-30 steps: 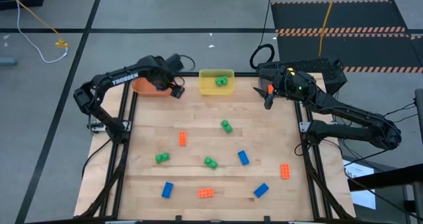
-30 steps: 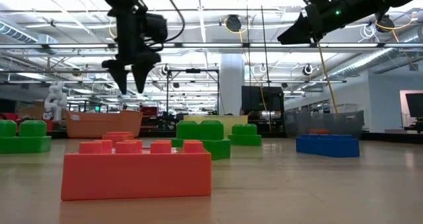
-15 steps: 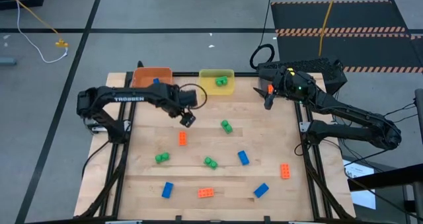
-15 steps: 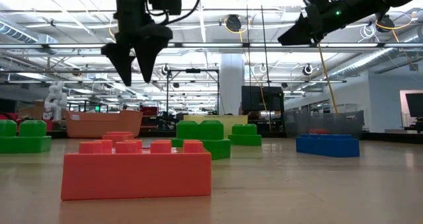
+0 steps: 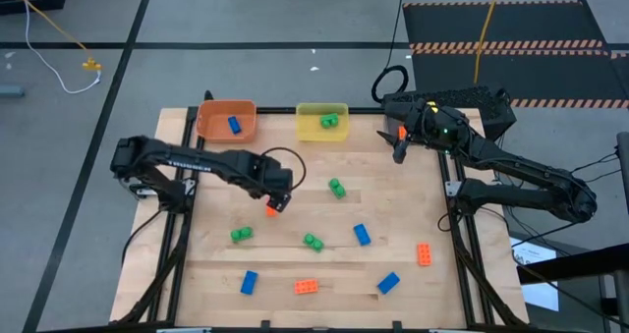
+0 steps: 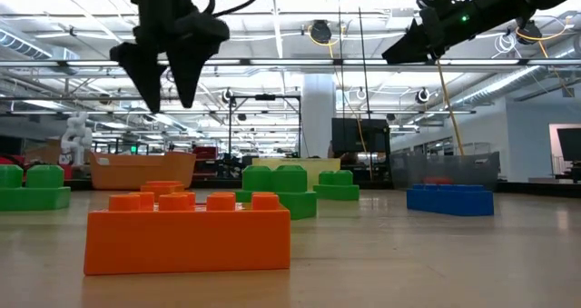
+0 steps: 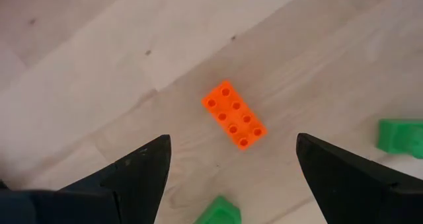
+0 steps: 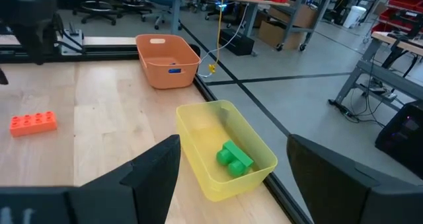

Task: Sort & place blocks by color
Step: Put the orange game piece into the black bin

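High view: left gripper [image 5: 276,201] hangs over an orange block [image 7: 234,114] near mid-table, jaws wide apart, the block lying flat on the wood between the fingers' line. Other blocks, green, blue and orange, lie scattered nearer the front edge. Farther back, a blue block [image 5: 234,125] sits in the orange bin [image 5: 226,120], a green block [image 8: 233,157] in the yellow bin [image 8: 225,148]. Right gripper [image 5: 397,148] waits by the far right corner, jaws apart
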